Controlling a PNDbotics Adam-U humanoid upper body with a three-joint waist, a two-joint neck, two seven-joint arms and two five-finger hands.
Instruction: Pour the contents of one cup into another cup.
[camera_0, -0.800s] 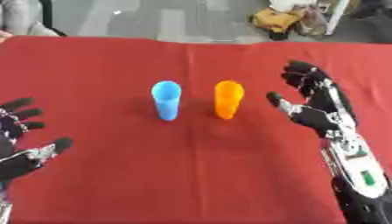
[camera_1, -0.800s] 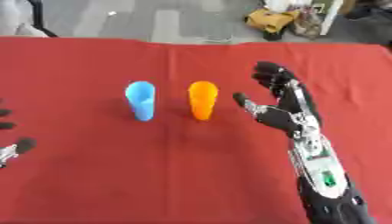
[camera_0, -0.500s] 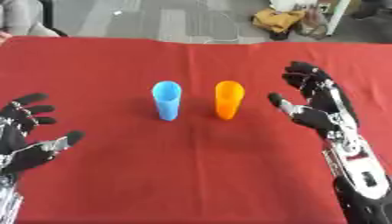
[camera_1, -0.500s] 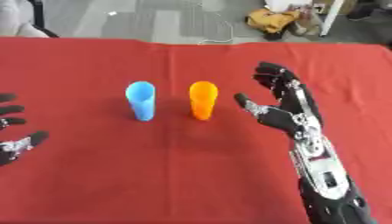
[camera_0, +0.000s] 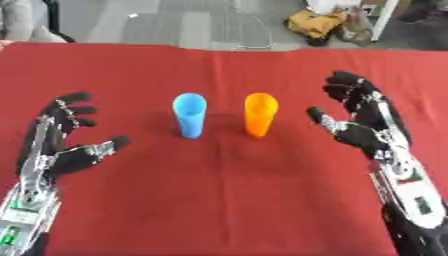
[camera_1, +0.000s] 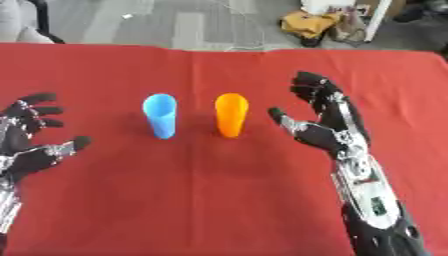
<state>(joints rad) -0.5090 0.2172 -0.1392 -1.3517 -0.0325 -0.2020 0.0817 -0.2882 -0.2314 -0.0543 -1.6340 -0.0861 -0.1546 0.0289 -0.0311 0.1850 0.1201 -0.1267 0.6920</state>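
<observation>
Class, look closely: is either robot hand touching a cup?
No. The left hand and right hand sit apart from the blue cup and orange cup.

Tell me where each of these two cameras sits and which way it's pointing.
Left eye view: head camera, looking down at the red table; left hand and right hand open at the sides.
Right eye view: beside it, same downward look, scene shifted left.
Both share the blue cup and orange cup, upright between the hands.
</observation>
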